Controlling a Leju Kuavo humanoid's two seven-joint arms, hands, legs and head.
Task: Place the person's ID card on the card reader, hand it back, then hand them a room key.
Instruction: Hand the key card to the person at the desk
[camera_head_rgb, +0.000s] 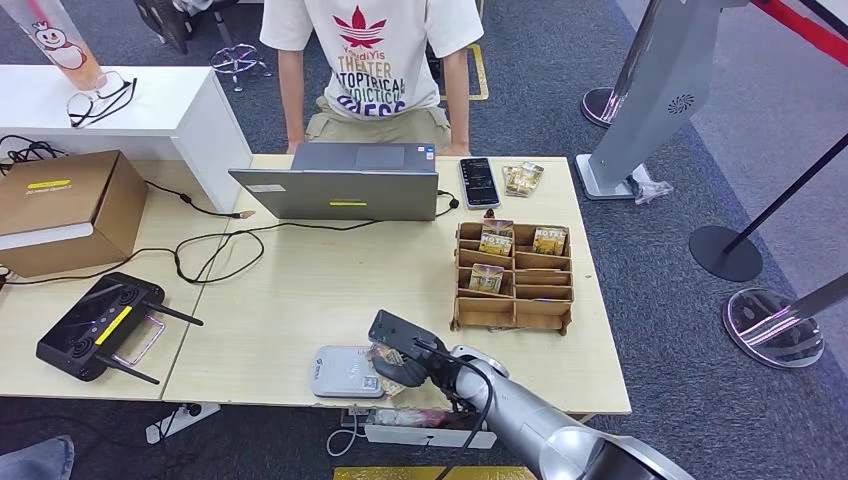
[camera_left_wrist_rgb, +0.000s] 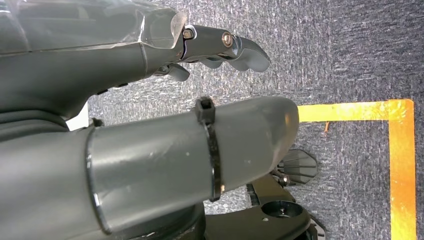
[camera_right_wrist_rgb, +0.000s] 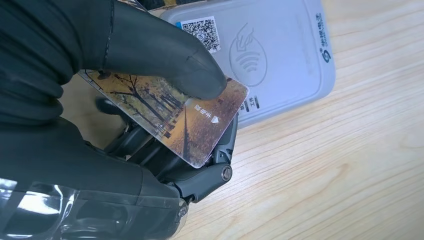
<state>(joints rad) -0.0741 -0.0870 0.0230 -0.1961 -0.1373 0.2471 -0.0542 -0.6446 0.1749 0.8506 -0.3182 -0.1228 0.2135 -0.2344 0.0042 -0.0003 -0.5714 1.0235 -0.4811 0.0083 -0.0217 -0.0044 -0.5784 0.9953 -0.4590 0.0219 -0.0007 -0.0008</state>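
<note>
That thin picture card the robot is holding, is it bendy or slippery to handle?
The card looks flat and straight although the right hand pinches it at one end only, so it is probably fairly stiff. Its printed face seems glossy, so it may slide between the fingers. Being so thin, it would likely be awkward to lift flat off the table.

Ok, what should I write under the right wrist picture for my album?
The robot's right hand pinches a picture card beside the white card reader on the wooden table.
</note>
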